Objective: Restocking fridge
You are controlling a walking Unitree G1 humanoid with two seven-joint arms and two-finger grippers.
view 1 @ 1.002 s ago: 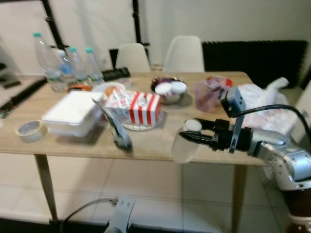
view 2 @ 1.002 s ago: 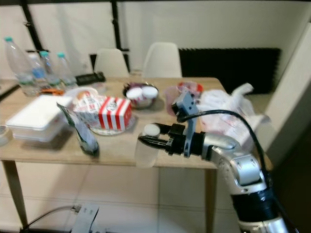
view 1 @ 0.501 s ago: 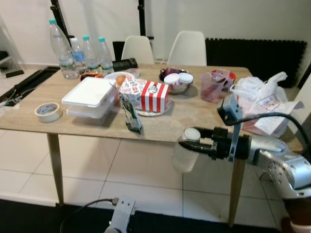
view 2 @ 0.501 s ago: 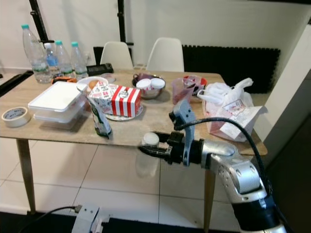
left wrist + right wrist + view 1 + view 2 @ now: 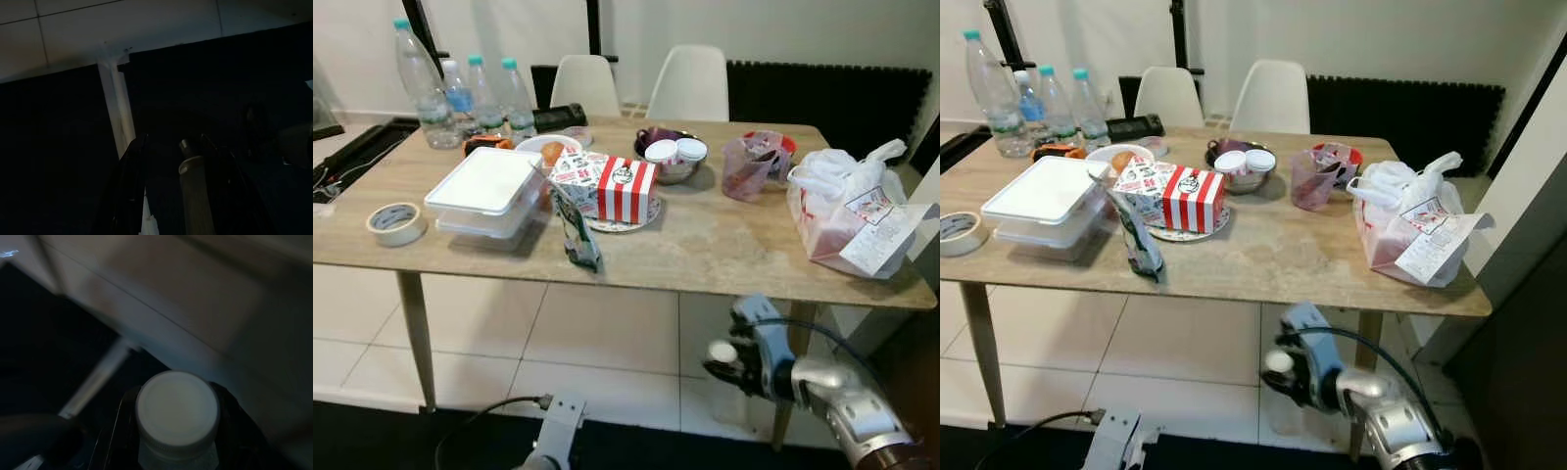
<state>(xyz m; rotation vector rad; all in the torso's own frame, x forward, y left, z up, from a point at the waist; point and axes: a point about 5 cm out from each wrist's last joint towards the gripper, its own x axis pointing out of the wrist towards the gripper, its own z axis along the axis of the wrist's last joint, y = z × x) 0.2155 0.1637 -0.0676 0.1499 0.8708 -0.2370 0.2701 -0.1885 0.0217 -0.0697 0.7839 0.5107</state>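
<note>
The right gripper [image 5: 722, 364] holds a translucent white-capped bottle [image 5: 177, 417], fingers closed around its neck, low in front of the bench [image 5: 724, 250] near its right front leg. This looks like the carry to the fridge: the bottle should stay upright and the grip firm on the neck, with the arm kept clear of the bench leg while turning. The left gripper [image 5: 164, 188] hangs idle over dark floor, fingers narrowly apart. Against half a second ago, the bottle has dropped from bench-edge height to well below the bench top, the arm drawn in closer. The takeaway bag [image 5: 847, 215] and striped box [image 5: 626, 189] sit unchanged.
</note>
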